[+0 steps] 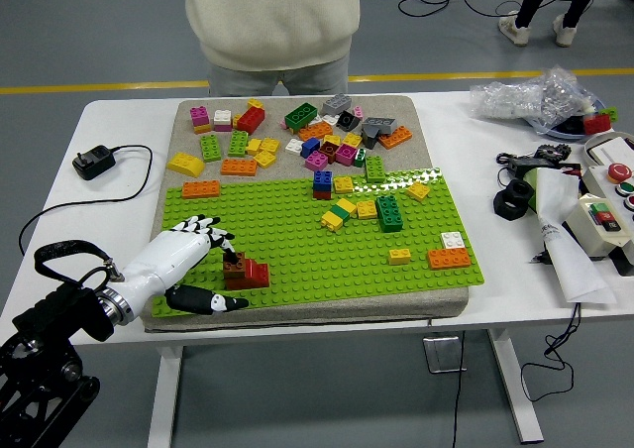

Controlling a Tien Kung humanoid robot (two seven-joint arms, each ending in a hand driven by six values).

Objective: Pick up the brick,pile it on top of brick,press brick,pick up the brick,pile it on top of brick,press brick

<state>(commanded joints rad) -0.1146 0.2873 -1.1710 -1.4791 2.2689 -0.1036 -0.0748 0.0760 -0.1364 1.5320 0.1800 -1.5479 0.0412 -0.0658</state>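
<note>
A brown brick (236, 269) stands on a red brick on the green baseplate (297, 235) near its front left corner. My left hand (222, 270) lies beside them with its white fingers (203, 232) spread and holding nothing. One fingertip rests on the brown brick's top, and the thumb (213, 299) stretches along the plate's front edge below it. The right arm is out of view. A person in a cream sweater (272, 17) stands at the far side, their hands not visible.
Several loose bricks (297, 131) lie on the grey mat behind the plate. On the plate stand a green brick (389, 212), a blue stack (323, 181) and an orange brick (449, 259). A black charger (95, 161) lies left, a control box (606, 220) right.
</note>
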